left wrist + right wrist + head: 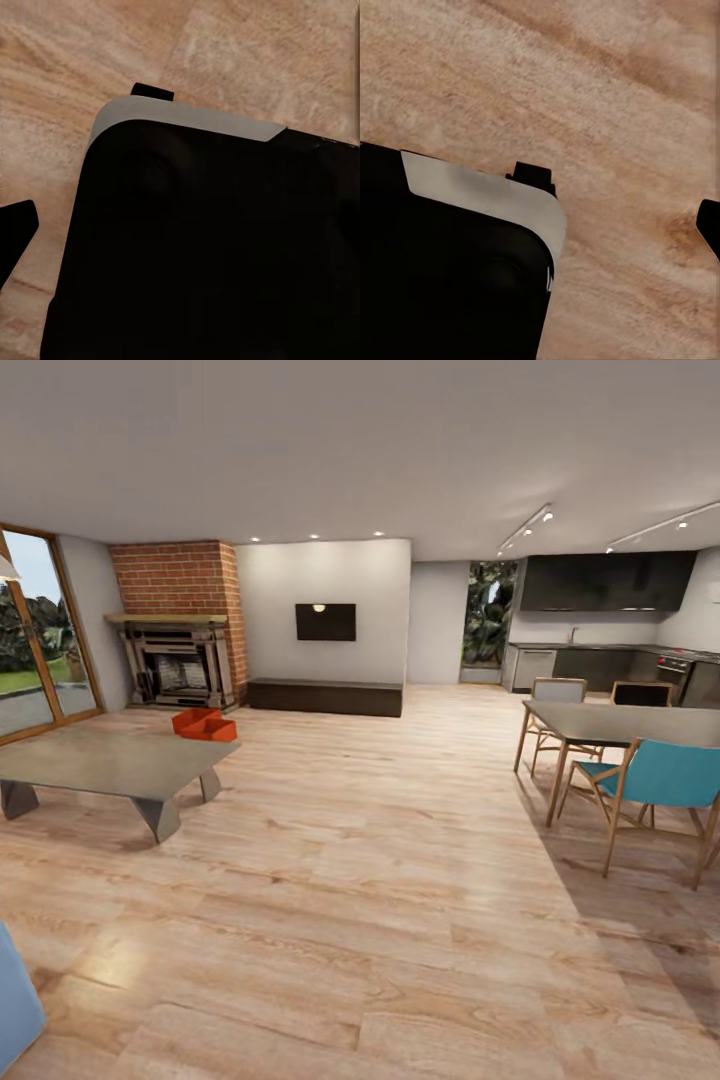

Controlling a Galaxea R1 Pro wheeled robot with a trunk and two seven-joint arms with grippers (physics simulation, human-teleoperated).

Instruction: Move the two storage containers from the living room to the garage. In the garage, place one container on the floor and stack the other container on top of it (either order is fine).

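the two orange-red rectangular open bins [204, 724] sit on the light wood-plank floor [380, 860] of the living room, touching side by side, just before the brick-and-stone fireplace [178, 650] and just beyond the far corner of the low grey coffee table [105, 765]. they lie well ahead and to the left, so i judge the left arm the nearer one once the base closes in; their long axis is too small to tell. whether either pincer is spread or pressed together, i cannot tell: the wrist views show dark robot body over planks. the table blocks the direct left path; the open floor right of it looks the freer approach. dining table [620, 722] and teal chair [660, 780] stand well apart, right.
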